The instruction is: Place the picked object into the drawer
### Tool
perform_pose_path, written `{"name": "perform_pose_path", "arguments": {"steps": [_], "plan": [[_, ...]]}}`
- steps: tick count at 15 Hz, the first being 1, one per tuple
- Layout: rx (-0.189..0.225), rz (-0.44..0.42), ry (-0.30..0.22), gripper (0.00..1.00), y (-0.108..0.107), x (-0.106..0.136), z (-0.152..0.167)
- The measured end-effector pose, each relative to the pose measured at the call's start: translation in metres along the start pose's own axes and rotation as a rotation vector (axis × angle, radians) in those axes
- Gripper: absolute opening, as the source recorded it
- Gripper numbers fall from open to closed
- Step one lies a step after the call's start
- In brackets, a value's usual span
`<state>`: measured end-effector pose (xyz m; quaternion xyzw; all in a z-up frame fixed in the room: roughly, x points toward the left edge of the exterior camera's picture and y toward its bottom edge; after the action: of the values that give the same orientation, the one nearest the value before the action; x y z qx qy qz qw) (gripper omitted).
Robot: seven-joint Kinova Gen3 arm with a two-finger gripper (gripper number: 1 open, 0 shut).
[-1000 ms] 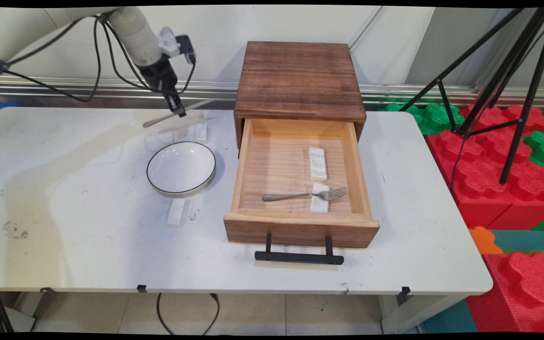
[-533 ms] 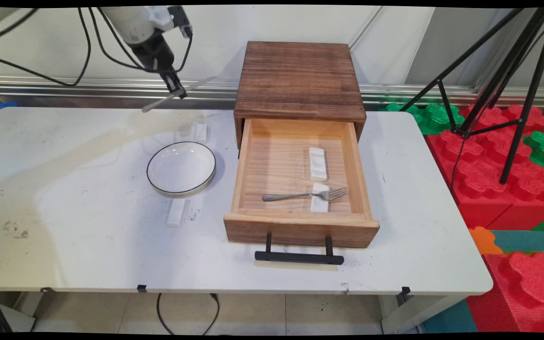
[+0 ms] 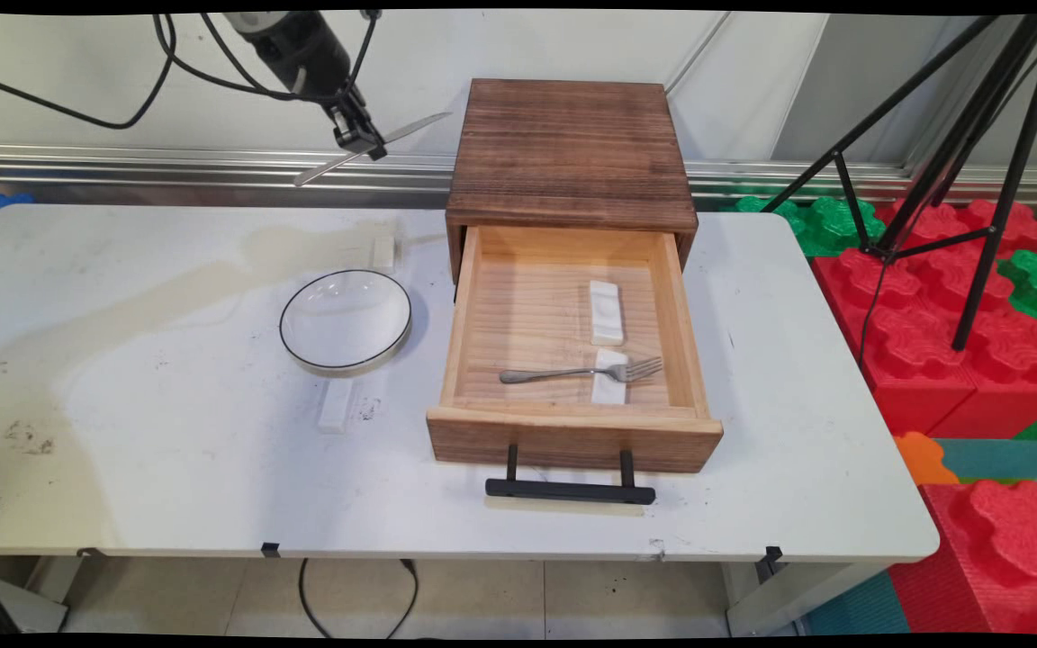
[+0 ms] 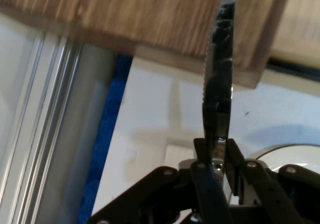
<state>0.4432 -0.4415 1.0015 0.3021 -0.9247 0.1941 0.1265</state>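
We see the black two-finger pincer [image 3: 359,137] raised high above the far left part of the white desk [image 3: 167,432], clenched on a slim silver table knife [image 3: 373,148]. In the main view the knife lies nearly level in the grip, tilted slightly, with its blade end pointing right toward the dark-stained wooden cabinet [image 3: 571,153] and its handle end sticking out down to the left. In the hand view the knife [image 4: 218,88] rises edge-on from between the two fingers [image 4: 204,174], and its serrated edge shows against the cabinet's wood [image 4: 150,18].

Below the pincer, on the desk, sits a round white bowl with a thin black rim [image 3: 346,319]. A small white ceramic rest [image 3: 383,253] lies just beyond the bowl, and another white rest [image 3: 336,406] lies just in front of it.

To the right of the bowl, the cabinet's pale wooden drawer [image 3: 460,342] stands pulled out, with its black bar handle [image 3: 570,490] toward the near edge of the desk. Inside it, a silver fork [image 3: 572,371] lies crosswise with its neck on a white rest [image 3: 609,378], and a second white rest [image 3: 607,311] lies just behind it, apart from the fork.

A black tripod [image 3: 960,135] stands right of the desk among red and green foam blocks [image 3: 924,324].
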Motion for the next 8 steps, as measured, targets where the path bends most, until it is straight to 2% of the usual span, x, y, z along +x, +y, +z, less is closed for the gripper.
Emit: {"name": "perform_pose_path", "arguments": {"steps": [4, 8], "plan": [[-0.025, 0.067, 0.035, 0.00, 0.024, 0.021, -0.015], [-0.071, 0.146, 0.075, 0.00, 0.064, 0.054, -0.025]]}}
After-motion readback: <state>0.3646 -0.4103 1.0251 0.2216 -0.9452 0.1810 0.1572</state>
